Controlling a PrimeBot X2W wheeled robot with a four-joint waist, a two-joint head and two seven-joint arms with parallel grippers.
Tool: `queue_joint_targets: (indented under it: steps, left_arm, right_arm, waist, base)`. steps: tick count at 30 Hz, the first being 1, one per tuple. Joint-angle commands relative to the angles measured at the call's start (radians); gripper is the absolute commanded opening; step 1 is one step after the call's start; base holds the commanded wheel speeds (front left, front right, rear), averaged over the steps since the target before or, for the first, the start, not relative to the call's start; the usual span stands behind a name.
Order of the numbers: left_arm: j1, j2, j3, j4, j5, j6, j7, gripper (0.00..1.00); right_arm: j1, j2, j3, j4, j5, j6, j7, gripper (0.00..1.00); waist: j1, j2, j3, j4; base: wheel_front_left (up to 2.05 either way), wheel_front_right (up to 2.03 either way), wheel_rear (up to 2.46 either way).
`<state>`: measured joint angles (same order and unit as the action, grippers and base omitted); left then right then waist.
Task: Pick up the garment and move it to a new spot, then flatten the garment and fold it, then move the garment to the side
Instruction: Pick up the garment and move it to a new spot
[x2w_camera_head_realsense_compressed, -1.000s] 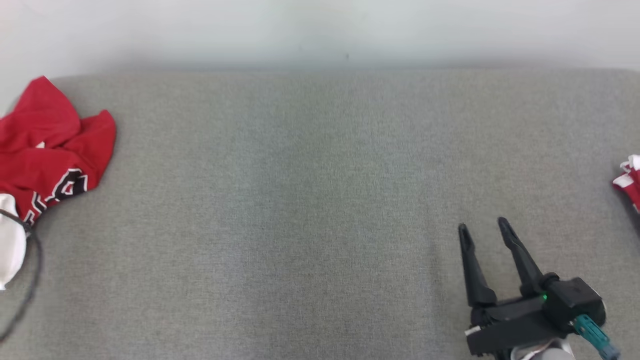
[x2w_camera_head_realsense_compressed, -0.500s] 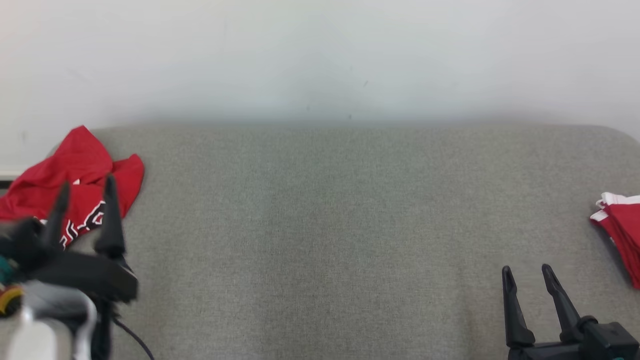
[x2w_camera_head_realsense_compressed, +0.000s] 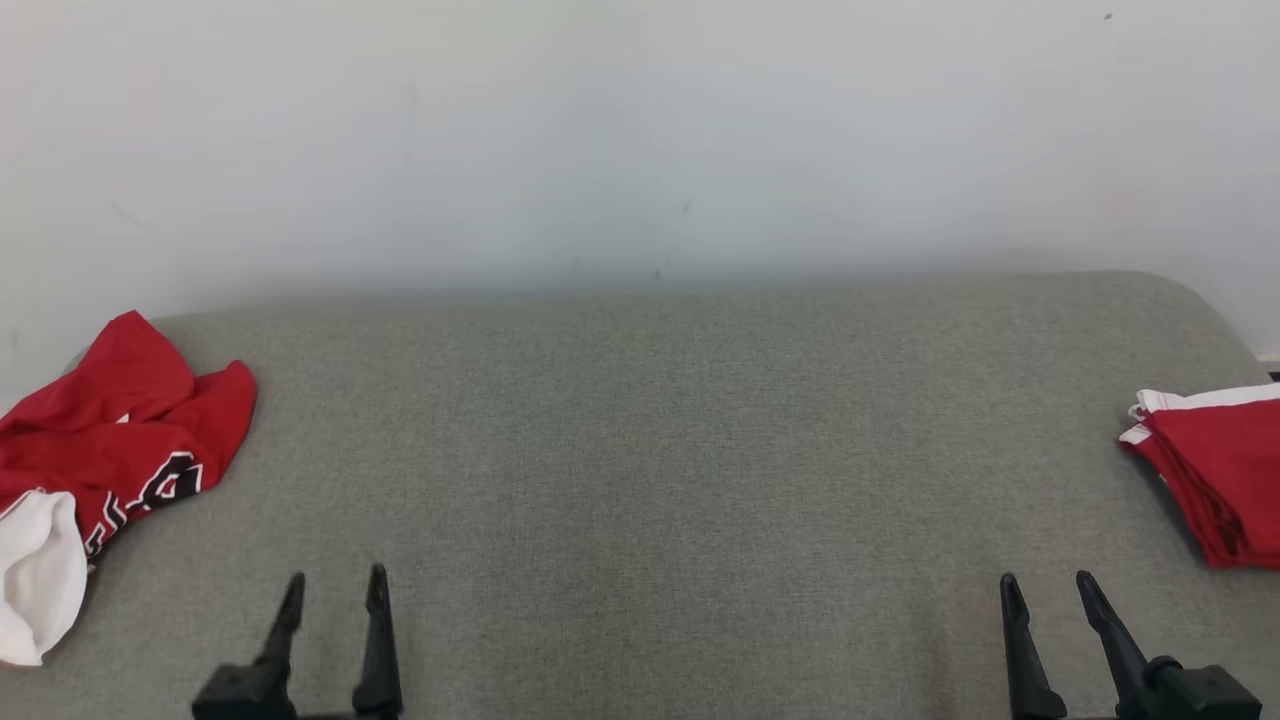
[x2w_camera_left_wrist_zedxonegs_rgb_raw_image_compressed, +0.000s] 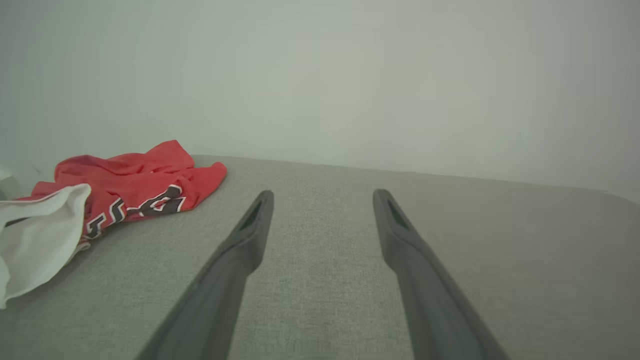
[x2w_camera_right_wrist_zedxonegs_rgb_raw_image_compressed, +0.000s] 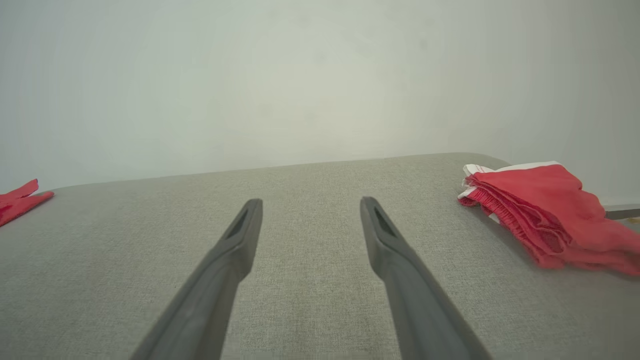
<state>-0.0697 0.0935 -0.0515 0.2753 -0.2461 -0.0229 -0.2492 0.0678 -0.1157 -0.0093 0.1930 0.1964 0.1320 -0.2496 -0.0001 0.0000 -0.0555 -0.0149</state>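
A crumpled red garment (x2w_camera_head_realsense_compressed: 120, 440) with black-and-white lettering lies at the left end of the grey padded surface (x2w_camera_head_realsense_compressed: 640, 450), with a white cloth part (x2w_camera_head_realsense_compressed: 40, 575) at its near side. My left gripper (x2w_camera_head_realsense_compressed: 335, 576) stands open at the lower left, to the right of that garment and apart from it, with nothing between its fingers. The left wrist view shows the same garment (x2w_camera_left_wrist_zedxonegs_rgb_raw_image_compressed: 135, 180) left of the open left gripper (x2w_camera_left_wrist_zedxonegs_rgb_raw_image_compressed: 324, 195). My right gripper (x2w_camera_head_realsense_compressed: 1046, 580) is open and empty at the lower right. The right wrist view also shows the right gripper (x2w_camera_right_wrist_zedxonegs_rgb_raw_image_compressed: 311, 202) open.
A folded red garment with white trim (x2w_camera_head_realsense_compressed: 1215, 470) lies at the right end of the surface, also in the right wrist view (x2w_camera_right_wrist_zedxonegs_rgb_raw_image_compressed: 545, 210). A pale wall (x2w_camera_head_realsense_compressed: 640, 130) rises directly behind the surface's far edge. Bare grey fabric stretches between the two garments.
The head camera has tilted up, so more wall shows. My left gripper has drawn back from the crumpled red garment to the lower left, open. The right gripper stays open.
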Motion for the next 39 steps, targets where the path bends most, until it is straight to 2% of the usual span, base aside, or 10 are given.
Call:
queue_joint_targets:
  steps: [1,4,13,29,35,39]
  left_arm:
    - [0.024,-0.005,-0.004,0.028,0.01,-0.001,-0.012,1.0]
    - [0.048,-0.013,0.006,0.057,0.008,0.0,-0.017,1.0]
    - [0.124,-0.036,0.04,0.028,0.007,-0.013,-0.016,1.0]
    - [0.12,-0.043,0.075,0.002,0.04,-0.024,-0.016,1.0]
    - [0.118,-0.043,0.086,-0.001,0.051,-0.023,-0.017,1.0]
    - [0.12,-0.043,0.093,0.005,0.049,-0.027,-0.016,1.0]
  right_arm:
    - [-0.006,-0.001,-0.008,0.012,0.004,-0.003,-0.003,1.0]
    - [-0.016,0.009,-0.014,0.028,0.002,-0.003,-0.006,1.0]
    - [-0.011,0.016,-0.014,0.056,-0.045,-0.003,0.0,1.0]
    - [0.0,0.033,-0.03,0.052,-0.056,-0.003,-0.006,1.0]
    - [0.005,0.041,-0.024,0.047,-0.057,-0.003,-0.008,1.0]
    - [0.009,0.043,-0.023,0.046,-0.055,-0.003,-0.009,1.0]
  waist:
    - [0.0001,0.0,-0.007,-0.01]
    - [0.0001,0.0,-0.012,-0.019]
    - [0.0001,0.0,-0.022,-0.019]
    - [0.0001,0.0,-0.017,-0.011]
    - [0.0001,0.0,-0.018,0.026]
    - [0.0001,0.0,-0.019,0.075]
  base:
    - [0.0,0.0,0.0]
    - [0.0,0.0,0.0]
    - [0.0,0.0,0.0]
    - [0.0,0.0,0.0]
    - [0.0,0.0,0.0]
    - [0.0,0.0,0.0]
